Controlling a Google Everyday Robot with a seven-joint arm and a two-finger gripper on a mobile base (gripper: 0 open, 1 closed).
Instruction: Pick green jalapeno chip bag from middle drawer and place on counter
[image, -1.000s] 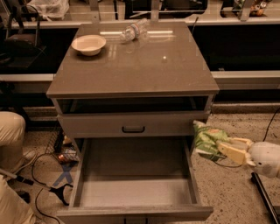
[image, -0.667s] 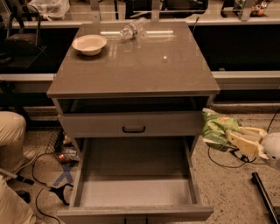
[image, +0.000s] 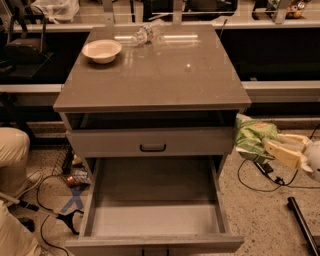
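Observation:
The green jalapeno chip bag (image: 254, 137) hangs in the air to the right of the cabinet, level with the shallow drawer front and just below the counter edge. My gripper (image: 267, 147) reaches in from the right edge and is shut on the bag's right side with its pale fingers (image: 284, 152). The middle drawer (image: 155, 220) is pulled wide open at the bottom, and its grey floor is bare. The counter (image: 165, 75) is the glossy grey-brown top of the cabinet, up and left of the bag.
A white bowl (image: 101, 50) and a clear plastic water bottle (image: 147, 33) lie at the back of the counter. The shallow drawer front with a black handle (image: 152, 148) is shut. A person's leg (image: 12, 155) and cables (image: 55, 220) are at the left. Cables lie on the floor at the right.
My gripper has lifted the chip bag up and a little to the right, from beside the open drawer to just under the counter's right edge.

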